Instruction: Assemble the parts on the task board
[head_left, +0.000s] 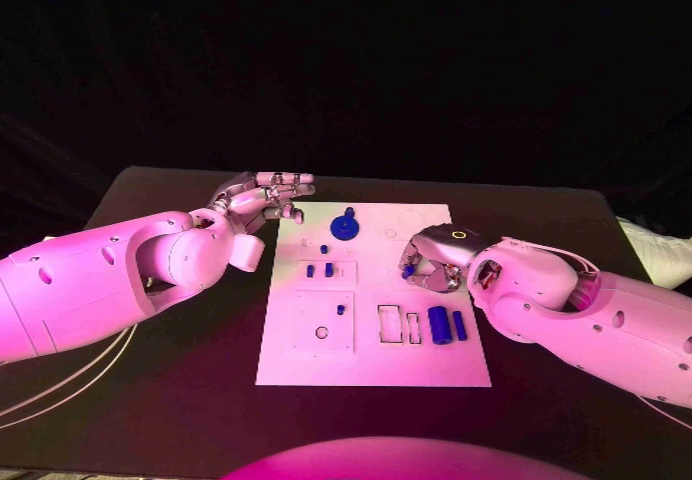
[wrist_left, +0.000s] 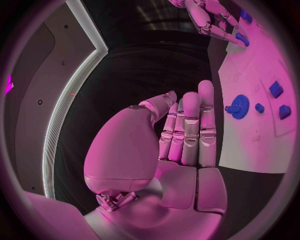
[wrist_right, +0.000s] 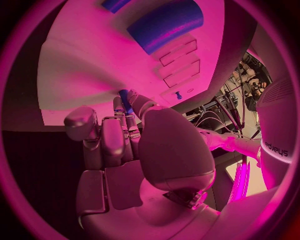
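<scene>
The task board (head_left: 372, 360) is seen as a white plate lying flat in the middle of the black surface (head_left: 173, 400), lengthwise away from the robot. All places below are given relative to this board.

At its near right corner two blue cylinders (head_left: 446, 326) lie side by side, just beside a pair of narrow rectangular slots (head_left: 392, 322); they are judged to be laid out there as parts waiting to be fitted. On the near left part a large square recess (head_left: 322, 323) with a small round hole is seen.

Over the right edge, at about mid-length, the right robot hand (head_left: 430, 265) is held low above the board. A small blue part (wrist_right: 125, 101) is pinched at its fingertips, as the right wrist view shows, with the fingers pointed down toward the plate. The part is judged to be carried that way so that it can be set into a socket, though which socket cannot be told.

Toward the middle, small blue blocks (head_left: 320, 269) stand in a shallow rectangular frame. Farther on, a blue gear (head_left: 343, 224) stands on the far part of the board.

Off the far left corner the left robot hand (head_left: 268, 196) is held raised, nothing in it, its fingers partly bent and slightly apart in the left wrist view. It is judged to be kept aside there, out of the working hand's way.
</scene>
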